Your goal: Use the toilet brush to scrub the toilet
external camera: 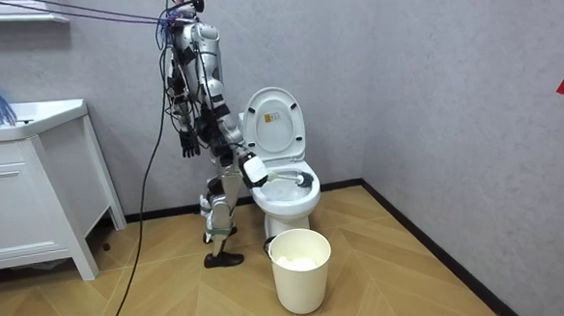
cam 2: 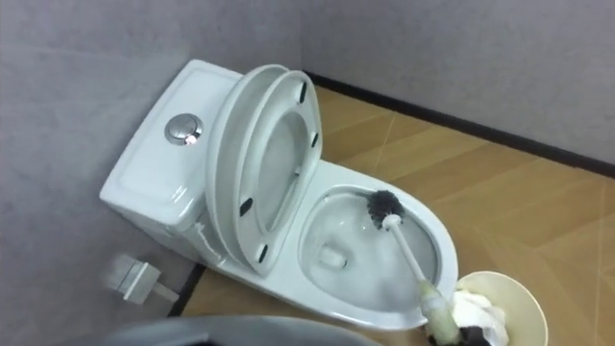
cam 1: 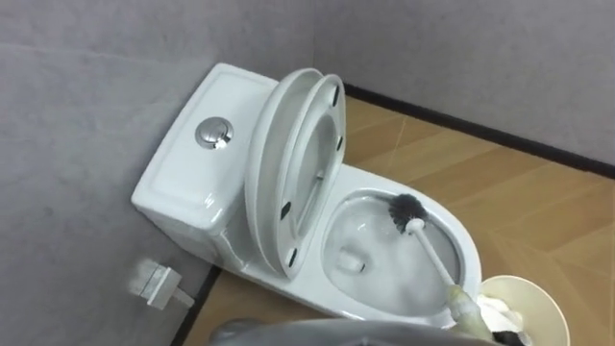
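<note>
Robot's right hand, clamped on the toilet brush, holds its bristles inside the toilet bowl. A waste bin stands just beside the toilet.

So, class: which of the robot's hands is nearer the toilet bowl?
Right. Its right hand holds the brush at the rim of the bowl. Its left hand hangs by its side, well back from the bowl.

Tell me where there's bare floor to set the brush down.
Bare wood floor beyond the bowl, up to the skirting. Tank top is free around its button. Crowded near you: bin beside the right hand gripping the brush.
</note>
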### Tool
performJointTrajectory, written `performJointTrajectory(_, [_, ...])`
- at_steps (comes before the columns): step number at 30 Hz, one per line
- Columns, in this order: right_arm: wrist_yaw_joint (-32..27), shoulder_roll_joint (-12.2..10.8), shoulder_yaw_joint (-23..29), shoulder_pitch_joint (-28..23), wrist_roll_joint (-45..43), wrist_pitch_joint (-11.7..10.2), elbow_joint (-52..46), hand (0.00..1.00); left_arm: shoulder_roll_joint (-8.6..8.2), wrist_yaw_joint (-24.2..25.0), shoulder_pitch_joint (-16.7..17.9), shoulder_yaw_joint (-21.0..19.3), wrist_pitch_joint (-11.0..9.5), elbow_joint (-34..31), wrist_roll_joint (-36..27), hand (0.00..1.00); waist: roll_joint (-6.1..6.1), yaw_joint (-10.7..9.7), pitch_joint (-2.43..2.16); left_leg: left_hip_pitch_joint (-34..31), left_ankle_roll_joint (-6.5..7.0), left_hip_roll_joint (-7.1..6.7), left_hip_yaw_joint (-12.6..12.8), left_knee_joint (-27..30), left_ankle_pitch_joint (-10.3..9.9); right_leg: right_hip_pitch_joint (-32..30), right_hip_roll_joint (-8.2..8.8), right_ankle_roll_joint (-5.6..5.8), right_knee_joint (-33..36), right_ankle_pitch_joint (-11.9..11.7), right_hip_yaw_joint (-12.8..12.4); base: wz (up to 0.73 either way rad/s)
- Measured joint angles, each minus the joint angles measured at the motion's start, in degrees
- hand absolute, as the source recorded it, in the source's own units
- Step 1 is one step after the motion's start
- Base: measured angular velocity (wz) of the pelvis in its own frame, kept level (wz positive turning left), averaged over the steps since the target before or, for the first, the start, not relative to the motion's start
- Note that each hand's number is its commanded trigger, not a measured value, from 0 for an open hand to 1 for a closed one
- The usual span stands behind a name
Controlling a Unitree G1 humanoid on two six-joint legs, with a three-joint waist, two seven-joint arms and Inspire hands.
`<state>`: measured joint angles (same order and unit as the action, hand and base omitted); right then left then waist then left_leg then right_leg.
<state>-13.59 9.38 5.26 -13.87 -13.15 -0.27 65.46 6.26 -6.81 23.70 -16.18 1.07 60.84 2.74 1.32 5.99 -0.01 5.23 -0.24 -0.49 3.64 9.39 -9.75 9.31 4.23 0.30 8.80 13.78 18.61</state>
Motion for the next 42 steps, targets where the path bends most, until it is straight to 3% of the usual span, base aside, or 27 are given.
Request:
performJointTrajectory(8, [-4.1, -1.3, 1.3, -0.6, 0.0, -0.9, 2.0, 1.0, -0.19, -2.6, -3.9, -1.6, 0.4, 1.1, 1.8, 0.0, -0.99, -3.9, 0.23, 2.3, -0.11, 1.01, 3.6, -0.2, -1.8, 0.6, -1.09, -0.04, 0.4, 0.0, -4.8, -0.26])
performJointTrajectory(16, [-5.8, -2.9, 1.0, -1.5, 0.0, 0.6, 1.6, 1.0, -0.08, -4.1, -6.4, 0.8, 3.5, 0.8, 8.7, 0.0, -1.24, -6.0, -0.05, 3.4, 0.22, 1.74, 7.4, -0.1, -3.3, -0.7, -1.79, 0.15, 2.0, 0.0, -9.6, -0.27])
performJointTrajectory(21, [-5.8, -3.0, 1.0, -1.6, -0.2, 1.2, 1.2, 1.0, 0.06, -5.5, -6.7, 1.9, 4.1, 0.5, 11.6, 0.0, -1.93, -7.2, -0.33, 4.4, 0.15, 1.79, 9.0, 0.0, -3.7, -0.9, -2.29, 0.1, 2.4, -0.1, -12.1, -0.19])
performJointTrajectory(27, [-5.8, -3.0, 1.0, -1.1, -0.2, 1.2, 1.2, 1.0, 0.03, -7.2, -8.3, 3.0, 4.0, 0.4, 12.8, 0.0, -3.03, -7.6, -0.28, 5.0, 0.14, 1.94, 10.1, -0.2, -3.8, -1.5, -2.52, 0.07, 2.9, -0.1, -13.9, -0.12])
performJointTrajectory(36, [-5.8, -3.3, 1.0, -0.7, 1.6, 1.7, 0.5, 1.0, 0.1, -8.6, -8.6, 5.4, 4.8, -0.3, 13.1, 0.0, -2.76, -9.0, -0.44, 4.5, 0.19, 1.93, 10.4, -0.3, -3.8, -2.1, -2.56, 0.07, 3.0, -0.1, -14.4, -0.02])
performJointTrajectory(42, [-7.2, -3.1, 1.1, -2.6, -6.0, 1.7, -6.7, 1.0, 0.24, -8.7, -8.5, 5.4, 3.2, -0.2, 13.1, 0.0, -2.73, -8.8, -0.31, 4.4, 0.18, 1.9, 11.1, -0.7, -3.8, -2.8, -2.63, 0.07, 3.0, -0.1, -15.0, -0.06])
